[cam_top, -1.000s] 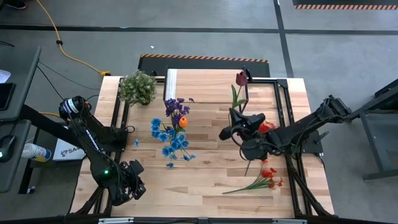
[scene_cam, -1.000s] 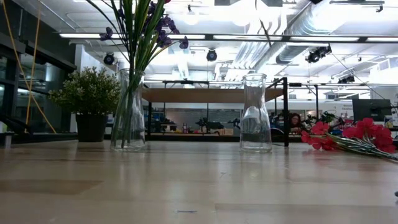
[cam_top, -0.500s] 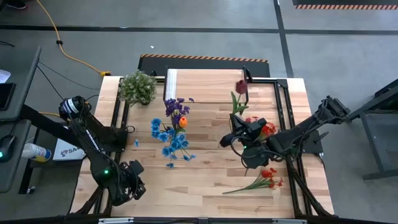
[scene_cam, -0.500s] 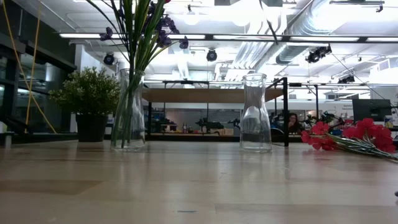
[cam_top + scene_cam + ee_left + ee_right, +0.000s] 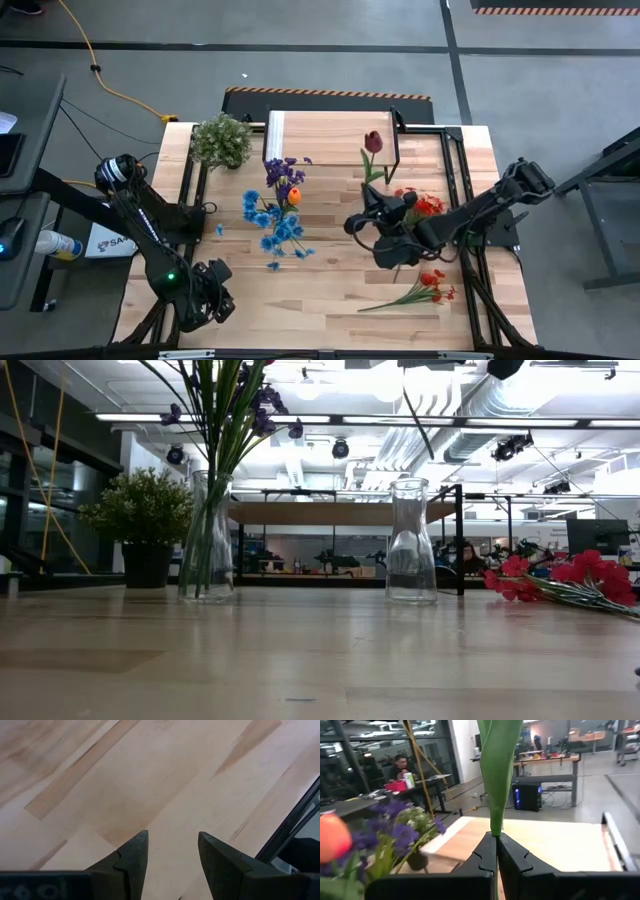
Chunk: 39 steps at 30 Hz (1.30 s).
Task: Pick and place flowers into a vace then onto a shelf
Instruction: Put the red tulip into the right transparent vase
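Observation:
My right gripper [image 5: 362,222] is shut on a dark maroon flower [image 5: 373,142], held high over the table's middle. In the low view its thin stem end [image 5: 417,410] hangs above the mouth of an empty glass vase [image 5: 411,540]. A second vase [image 5: 207,538] holds blue, purple and orange flowers [image 5: 278,205]. Red flowers [image 5: 425,285] lie flat on the table near the right front. The shelf [image 5: 325,135] stands at the far edge. My left gripper [image 5: 172,845] hovers open over bare wood at the near left corner. My right gripper pinches the maroon flower's green stem [image 5: 495,827] between its two fingers, just below a broad leaf. The fingers reach in level, across the stem. The flower is lifted clear of the table, roughly upright, bloom above the fingers and lower stem hanging below.
A bushy potted plant [image 5: 221,140] stands at the far left. More red blooms [image 5: 427,206] lie beside the right arm. Black frame rails [image 5: 470,200] run along the table's sides. People sit at desks beyond the table.
My right gripper has come down a little and moved toward the table's left edge with the maroon flower. The flower stays roughly upright, and its stem end has shifted left over the empty vase.

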Each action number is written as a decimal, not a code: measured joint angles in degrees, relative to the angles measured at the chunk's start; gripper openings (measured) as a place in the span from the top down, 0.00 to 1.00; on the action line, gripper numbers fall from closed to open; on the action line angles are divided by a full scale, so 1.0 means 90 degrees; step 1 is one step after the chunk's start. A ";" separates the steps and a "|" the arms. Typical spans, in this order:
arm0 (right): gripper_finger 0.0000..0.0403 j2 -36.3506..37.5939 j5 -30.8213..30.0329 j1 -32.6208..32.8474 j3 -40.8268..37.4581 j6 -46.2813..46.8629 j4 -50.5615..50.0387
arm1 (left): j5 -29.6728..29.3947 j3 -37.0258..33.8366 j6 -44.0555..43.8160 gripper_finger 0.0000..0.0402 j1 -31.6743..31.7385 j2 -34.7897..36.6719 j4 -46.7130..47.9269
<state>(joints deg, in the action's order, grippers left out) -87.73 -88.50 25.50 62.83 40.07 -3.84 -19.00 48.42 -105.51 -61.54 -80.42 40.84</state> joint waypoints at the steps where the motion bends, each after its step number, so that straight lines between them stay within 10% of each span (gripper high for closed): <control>1: 1.00 -0.0006 -0.0040 -0.0053 0.0000 -0.0003 -0.0013 | -0.0002 0.0000 0.0000 0.48 0.0000 0.0000 -0.0005; 39: 1.00 -0.0681 0.0124 -0.0680 0.0000 0.0048 0.0259 | 0.0051 0.0000 -0.0010 0.48 0.0000 0.0000 -0.0148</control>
<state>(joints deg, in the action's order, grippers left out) -93.86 -87.39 19.38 62.83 40.51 -1.51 -18.55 48.42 -105.60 -61.54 -80.42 39.51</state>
